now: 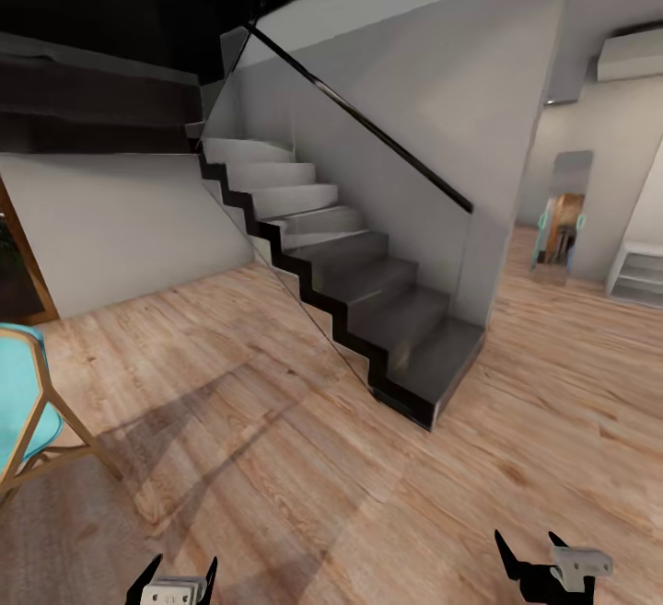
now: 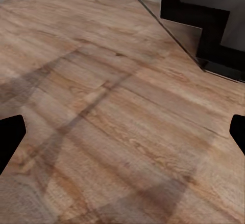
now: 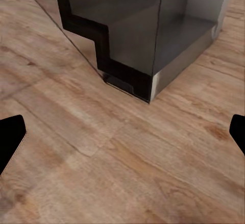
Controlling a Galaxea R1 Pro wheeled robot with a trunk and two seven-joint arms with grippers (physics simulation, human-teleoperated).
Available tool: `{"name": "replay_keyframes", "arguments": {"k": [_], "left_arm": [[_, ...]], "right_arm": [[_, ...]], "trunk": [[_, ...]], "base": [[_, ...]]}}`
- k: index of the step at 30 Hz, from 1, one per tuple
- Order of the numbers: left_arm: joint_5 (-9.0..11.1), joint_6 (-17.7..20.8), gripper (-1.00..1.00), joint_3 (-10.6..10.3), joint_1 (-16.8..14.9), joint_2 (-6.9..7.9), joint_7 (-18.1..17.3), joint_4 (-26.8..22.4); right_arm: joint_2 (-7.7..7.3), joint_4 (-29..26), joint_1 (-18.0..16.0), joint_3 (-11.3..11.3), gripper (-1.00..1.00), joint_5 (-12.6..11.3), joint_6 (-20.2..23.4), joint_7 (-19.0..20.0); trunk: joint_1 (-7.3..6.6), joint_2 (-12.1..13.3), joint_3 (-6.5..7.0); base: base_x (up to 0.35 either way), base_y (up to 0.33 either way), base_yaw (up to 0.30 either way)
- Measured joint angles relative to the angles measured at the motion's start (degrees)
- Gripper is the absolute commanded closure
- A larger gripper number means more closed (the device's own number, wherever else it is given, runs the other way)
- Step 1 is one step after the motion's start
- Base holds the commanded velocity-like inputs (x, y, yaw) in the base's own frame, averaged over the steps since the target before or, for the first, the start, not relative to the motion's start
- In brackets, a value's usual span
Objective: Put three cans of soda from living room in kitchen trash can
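Note:
No can of soda and no tash can is in view; I am on a wooden floor between rooms. My left gripper [image 1: 178,577] sits at the bottom left of the head view, open, with nothing between its black fingers. My right gripper [image 1: 532,554] sits at the bottom right, also open and empty. In the left wrist view the left gripper [image 2: 122,137] spans bare wood planks. In the right wrist view the right gripper [image 3: 122,137] spans planks just short of the lowest stair step.
A dark grey staircase [image 1: 368,292] with a glass side panel and black handrail rises ahead, its bottom step [image 3: 168,35] near the right arm. A turquoise chair [image 1: 28,402] with wooden legs stands at the left. A doorway with a tall mirror [image 1: 562,218] lies at the right.

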Motion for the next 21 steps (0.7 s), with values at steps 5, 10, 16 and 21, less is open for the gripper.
{"name": "replay_keyframes", "arguments": {"k": [5, 10, 16, 21], "left_arm": [[0.0, 0.0, -1.0, 0.0, 0.0, 0.0, -0.01, 0.0], [0.03, 0.0, -1.0, 0.0, 0.0, 0.0, 0.0, -0.02], [0.08, 0.0, -1.0, 0.0, 0.0, 0.01, 0.0, -0.03], [0.09, 0.0, -1.0, 0.0, 0.0, 0.0, -0.02, -0.03]], "right_arm": [[0.0, 0.0, 0.0, 0.0, -1.0, 0.0, 0.0, 0.01], [0.0, 0.0, 0.0, 0.0, -1.0, 0.03, -0.04, 0.0], [0.0, 0.0, 0.0, 0.0, -1.0, 0.03, -0.04, 0.01], [0.0, 0.0, 0.0, 0.0, -1.0, 0.03, -0.06, 0.01]], "trunk": [[0.0, 0.0, 0.0], [0.0, 0.0, 0.01], [0.0, 0.0, 0.12], [0.0, 0.0, 0.27]], "base": [[0.304, -0.125, 0.248], [0.294, -0.142, 0.248], [0.28, -0.162, 0.248], [0.279, -0.165, 0.248]]}}
